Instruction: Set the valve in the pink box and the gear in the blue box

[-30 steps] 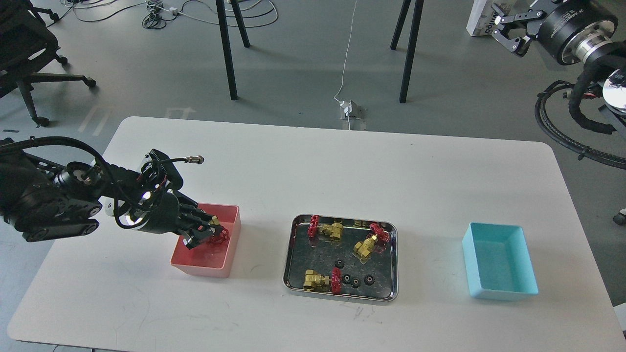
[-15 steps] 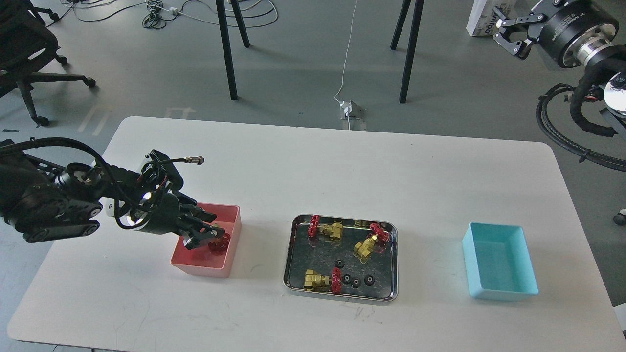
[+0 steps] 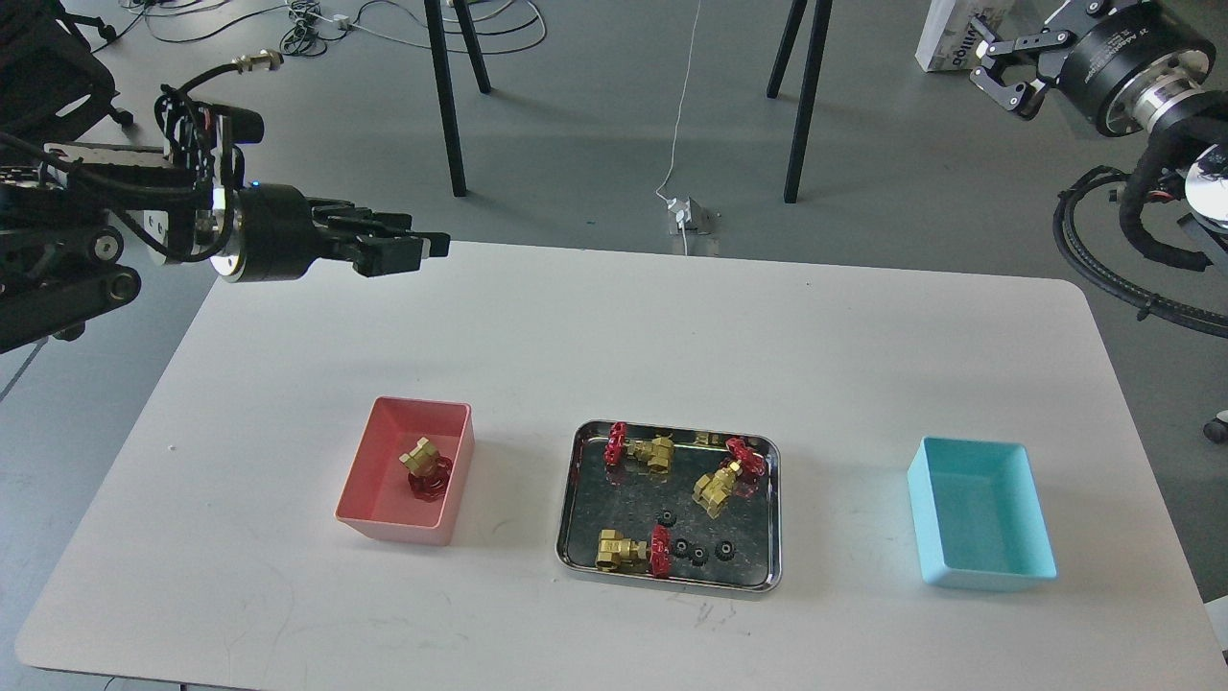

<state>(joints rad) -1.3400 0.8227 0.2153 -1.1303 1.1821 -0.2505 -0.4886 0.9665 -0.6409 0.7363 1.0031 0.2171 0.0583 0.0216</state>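
One valve point(image 3: 425, 467) lies in the pink box point(image 3: 384, 523) at the table's front left, red handwheel down. Three more valves point(image 3: 638, 447) point(image 3: 726, 475) point(image 3: 628, 550) lie in the shiny steel tray point(image 3: 672, 581) at the centre front. Several black gears point(image 3: 680, 547) sit near that tray's front edge. The blue box point(image 3: 979, 571) stands empty at the front right. My left gripper point(image 3: 432, 251) is open and empty, high over the table's back left, well away from the pink box. My right gripper point(image 3: 998, 65) is open and empty, off the table at the far top right.
The white table point(image 3: 614, 336) carries only the two boxes and the tray. Black stand legs point(image 3: 446, 96) and a floor socket point(image 3: 689, 213) lie beyond its back edge. An office chair point(image 3: 48, 96) is at the far left.
My left gripper let go of the valve in the pink box, then rose and drew back to the table's back left. The valve now rests in the box. The right arm barely moved.
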